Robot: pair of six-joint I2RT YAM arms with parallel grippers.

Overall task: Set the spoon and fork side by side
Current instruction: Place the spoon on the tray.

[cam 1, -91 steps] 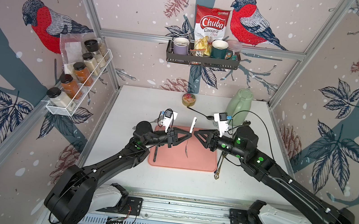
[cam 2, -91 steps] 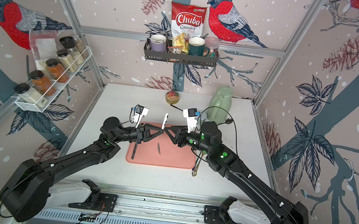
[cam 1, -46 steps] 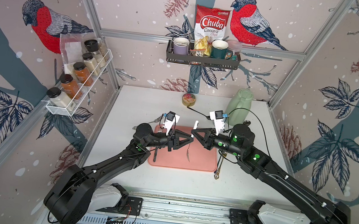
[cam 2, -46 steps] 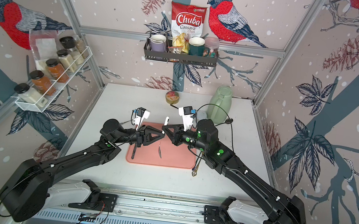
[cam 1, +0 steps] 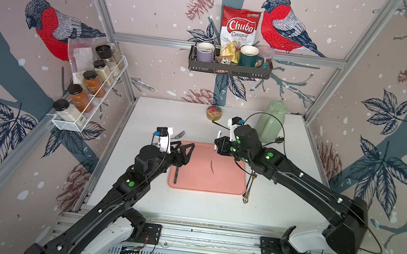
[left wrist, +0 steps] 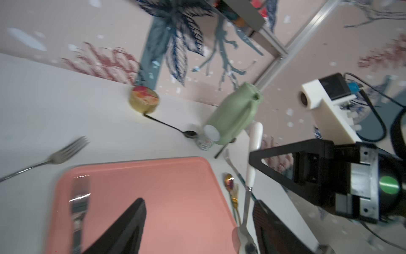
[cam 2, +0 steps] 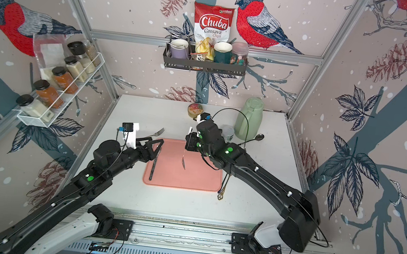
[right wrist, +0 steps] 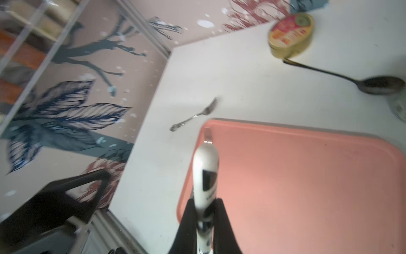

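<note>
Pinching the white-handled spoon over the pink tray, the right hand faces the wide-open left hand.

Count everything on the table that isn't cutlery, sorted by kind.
Tray: 1
Jug: 1
Tin: 1
Small bottle: 1
Total: 4

The bag on the back shelf reads "Chuba" in large white script with "Cassava Chips" beneath, in both top views. Print on the tin and on the spice jars is too small to read.
</note>
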